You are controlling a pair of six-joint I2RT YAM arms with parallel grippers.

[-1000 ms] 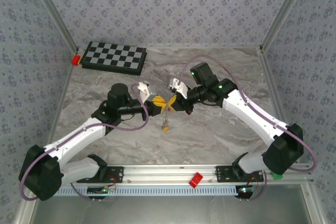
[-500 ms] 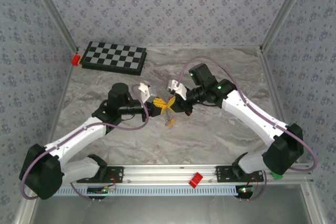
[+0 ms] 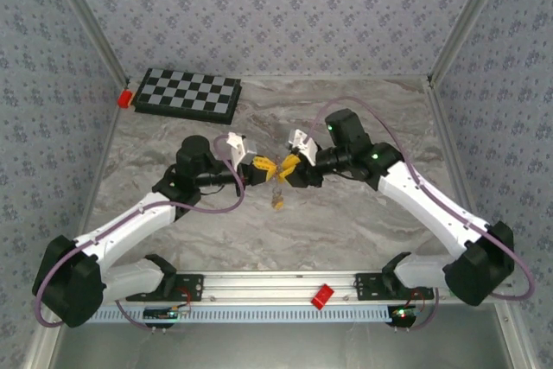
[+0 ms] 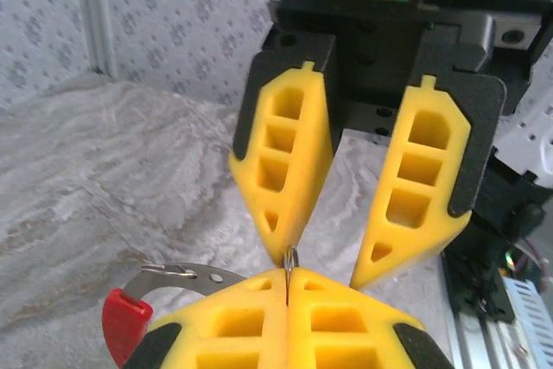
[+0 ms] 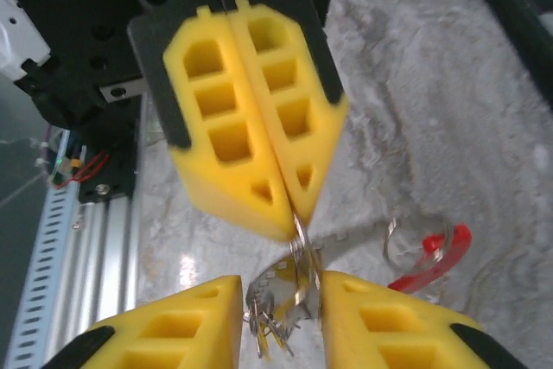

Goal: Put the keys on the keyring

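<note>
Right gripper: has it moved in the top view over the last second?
Yes. The right gripper has backed off slightly to the right, farther from the checkerboard, and its jaws have parted.

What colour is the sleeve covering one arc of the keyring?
Red. The keyring sleeve shows best in the right wrist view.

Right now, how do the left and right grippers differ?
The left gripper has its jaws shut; the right gripper has its jaws apart. The left gripper pinches the keyring wire; the right gripper only flanks that wire without clamping it. Both are yellow and meet tip to tip above the table.
</note>
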